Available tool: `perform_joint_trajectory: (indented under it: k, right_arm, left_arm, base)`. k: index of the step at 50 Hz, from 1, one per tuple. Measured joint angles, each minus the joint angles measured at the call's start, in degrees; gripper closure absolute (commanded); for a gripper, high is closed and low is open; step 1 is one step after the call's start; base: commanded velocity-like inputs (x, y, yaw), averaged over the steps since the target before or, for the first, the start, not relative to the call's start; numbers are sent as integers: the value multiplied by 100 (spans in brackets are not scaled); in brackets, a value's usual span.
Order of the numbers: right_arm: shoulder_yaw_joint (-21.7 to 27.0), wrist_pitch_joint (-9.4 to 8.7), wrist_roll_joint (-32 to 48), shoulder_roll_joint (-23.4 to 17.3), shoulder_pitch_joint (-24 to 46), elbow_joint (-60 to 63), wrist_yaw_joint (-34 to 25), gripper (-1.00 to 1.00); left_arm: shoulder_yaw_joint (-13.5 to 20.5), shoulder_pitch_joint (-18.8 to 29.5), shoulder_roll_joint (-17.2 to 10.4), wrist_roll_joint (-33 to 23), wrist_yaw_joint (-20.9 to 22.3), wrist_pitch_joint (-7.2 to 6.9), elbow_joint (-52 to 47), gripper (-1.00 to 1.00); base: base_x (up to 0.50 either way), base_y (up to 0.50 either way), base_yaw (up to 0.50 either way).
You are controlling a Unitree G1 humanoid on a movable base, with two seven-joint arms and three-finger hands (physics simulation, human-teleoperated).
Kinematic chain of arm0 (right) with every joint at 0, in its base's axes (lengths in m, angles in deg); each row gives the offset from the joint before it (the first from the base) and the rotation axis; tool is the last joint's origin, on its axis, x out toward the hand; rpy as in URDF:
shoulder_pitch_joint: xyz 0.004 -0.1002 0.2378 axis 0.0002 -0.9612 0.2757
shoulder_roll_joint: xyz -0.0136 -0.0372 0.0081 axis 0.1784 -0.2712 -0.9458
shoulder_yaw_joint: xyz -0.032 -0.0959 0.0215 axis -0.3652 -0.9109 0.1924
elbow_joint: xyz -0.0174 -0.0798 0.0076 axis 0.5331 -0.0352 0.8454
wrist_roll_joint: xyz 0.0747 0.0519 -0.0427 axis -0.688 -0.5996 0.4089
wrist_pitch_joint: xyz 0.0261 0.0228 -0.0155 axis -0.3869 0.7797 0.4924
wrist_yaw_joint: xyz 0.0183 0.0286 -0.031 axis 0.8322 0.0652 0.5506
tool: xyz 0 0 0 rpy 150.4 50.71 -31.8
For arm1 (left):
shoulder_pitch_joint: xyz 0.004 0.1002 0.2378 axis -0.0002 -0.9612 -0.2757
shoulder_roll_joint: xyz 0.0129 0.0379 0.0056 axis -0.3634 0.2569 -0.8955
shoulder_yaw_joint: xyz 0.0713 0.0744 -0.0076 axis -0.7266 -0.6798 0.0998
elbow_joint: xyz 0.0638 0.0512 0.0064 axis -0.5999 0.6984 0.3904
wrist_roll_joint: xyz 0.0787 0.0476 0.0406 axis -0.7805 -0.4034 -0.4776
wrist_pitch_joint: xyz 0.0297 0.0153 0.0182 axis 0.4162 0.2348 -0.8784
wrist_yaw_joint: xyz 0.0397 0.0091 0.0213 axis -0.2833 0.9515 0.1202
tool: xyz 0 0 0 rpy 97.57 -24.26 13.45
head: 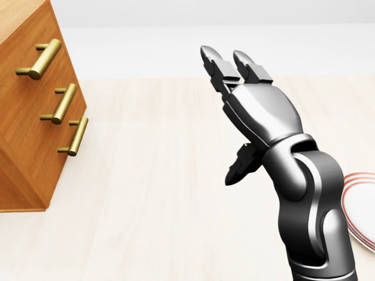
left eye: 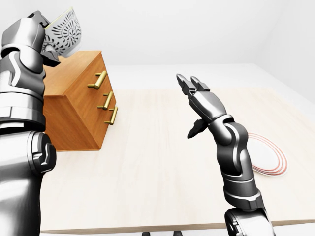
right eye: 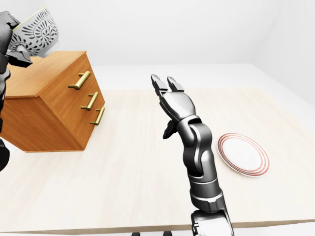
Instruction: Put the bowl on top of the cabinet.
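Bowl (left eye: 66,27) in left hand (left eye: 30,38), above cabinet (left eye: 74,105)

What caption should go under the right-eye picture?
Left hand holds the patterned bowl above the wooden cabinet while the open right hand hovers.

L hand (left eye: 28,35) high, clenched; R hand (head: 259,108) raised, splayed.

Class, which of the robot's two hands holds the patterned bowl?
The left hand, up at the left-eye view's top left above the cabinet, grips the bowl. The right hand is open and empty.
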Motion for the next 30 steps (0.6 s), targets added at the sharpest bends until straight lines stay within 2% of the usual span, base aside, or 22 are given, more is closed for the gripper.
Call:
perform_joint_trajectory:
  k: [30]
  right_arm:
    - [19, 0, -33, -12, -53, 11, 40, -100]
  left_arm:
    - [-68, 286, -165, -1014, 207, -327, 439, 100]
  base:
    - [0, 0, 0]
